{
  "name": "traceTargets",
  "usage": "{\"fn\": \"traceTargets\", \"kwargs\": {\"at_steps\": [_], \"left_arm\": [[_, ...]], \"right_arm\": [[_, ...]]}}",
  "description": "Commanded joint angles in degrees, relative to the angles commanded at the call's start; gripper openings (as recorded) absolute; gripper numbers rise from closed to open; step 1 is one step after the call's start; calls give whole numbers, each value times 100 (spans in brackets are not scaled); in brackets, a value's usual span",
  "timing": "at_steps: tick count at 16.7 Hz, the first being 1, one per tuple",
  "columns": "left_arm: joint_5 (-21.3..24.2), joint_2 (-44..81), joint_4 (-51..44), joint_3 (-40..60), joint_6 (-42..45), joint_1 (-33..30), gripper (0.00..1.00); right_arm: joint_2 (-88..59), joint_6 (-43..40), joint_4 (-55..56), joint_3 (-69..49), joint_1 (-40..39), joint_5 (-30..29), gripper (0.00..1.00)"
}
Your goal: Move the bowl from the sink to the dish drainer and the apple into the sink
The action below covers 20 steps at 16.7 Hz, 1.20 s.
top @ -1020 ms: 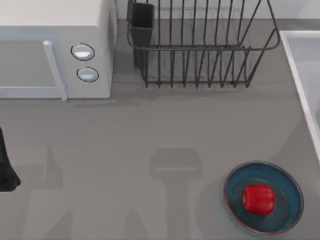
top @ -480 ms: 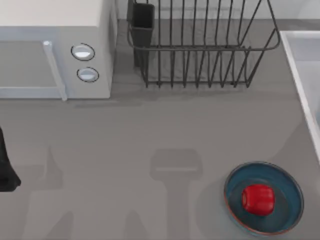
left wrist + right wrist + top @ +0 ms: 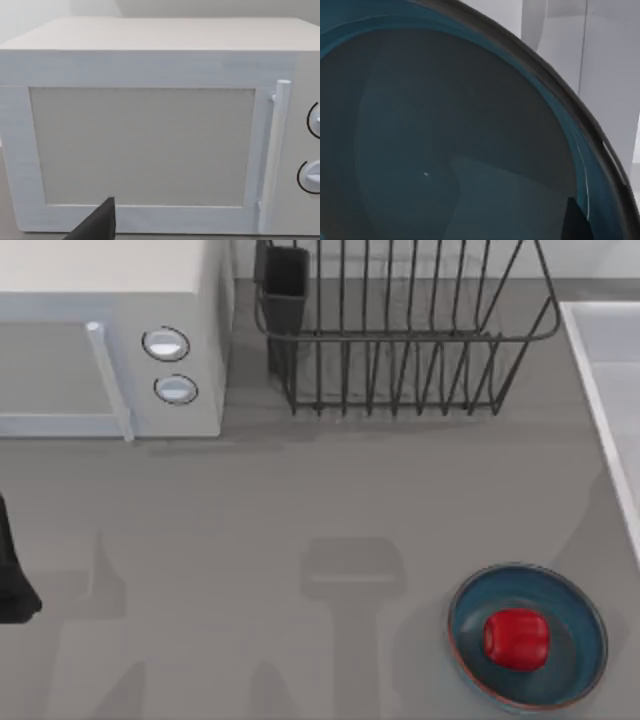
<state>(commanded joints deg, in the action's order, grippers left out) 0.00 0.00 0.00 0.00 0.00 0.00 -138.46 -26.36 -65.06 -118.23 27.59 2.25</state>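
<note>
Top view: small glossy red apple point(image 3: 516, 638) sits in a wide, shallow blue dish with a red-brown rim point(image 3: 577, 608), on the grey table point(image 3: 300, 500) toward its right near edge. Dark wire dish drainer point(image 3: 405, 335) stands at the far side, its boxy cutlery holder point(image 3: 285, 285) on the corner beside the white microwave with two round knobs point(image 3: 110, 335). White rectangular sink point(image 3: 608, 370) runs along the right edge, partly in view.

Right wrist view: deep teal-blue bowl point(image 3: 445, 130) close up, white sink wall behind. Right claw state: cannot tell.

Left arm point(image 3: 12, 575) at the left table edge, facing the microwave; claw state: cannot tell.
</note>
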Motion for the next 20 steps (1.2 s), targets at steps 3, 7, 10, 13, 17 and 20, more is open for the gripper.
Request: {"fn": "traceTargets", "kwargs": {"at_steps": [3, 7, 10, 13, 17, 20], "left_arm": [[0, 0, 0, 0, 0, 0, 100], [0, 0, 0, 0, 0, 0, 100], [0, 0, 0, 0, 0, 0, 100], [0, 0, 0, 0, 0, 0, 100], [0, 0, 0, 0, 0, 0, 100], [0, 0, 0, 0, 0, 0, 100]], "right_arm": [[1375, -478, -709, 644, 458, 51, 0], [3331, -1134, -1679, 1568, 1091, 110, 0], [4450, -1550, -2270, 2126, 1498, 152, 0], [5032, -1811, -2617, 2444, 1749, 186, 0], [5117, -1853, -2673, 2490, 1791, 193, 0], [5102, -1792, -2604, 2455, 1703, 156, 0]]}}
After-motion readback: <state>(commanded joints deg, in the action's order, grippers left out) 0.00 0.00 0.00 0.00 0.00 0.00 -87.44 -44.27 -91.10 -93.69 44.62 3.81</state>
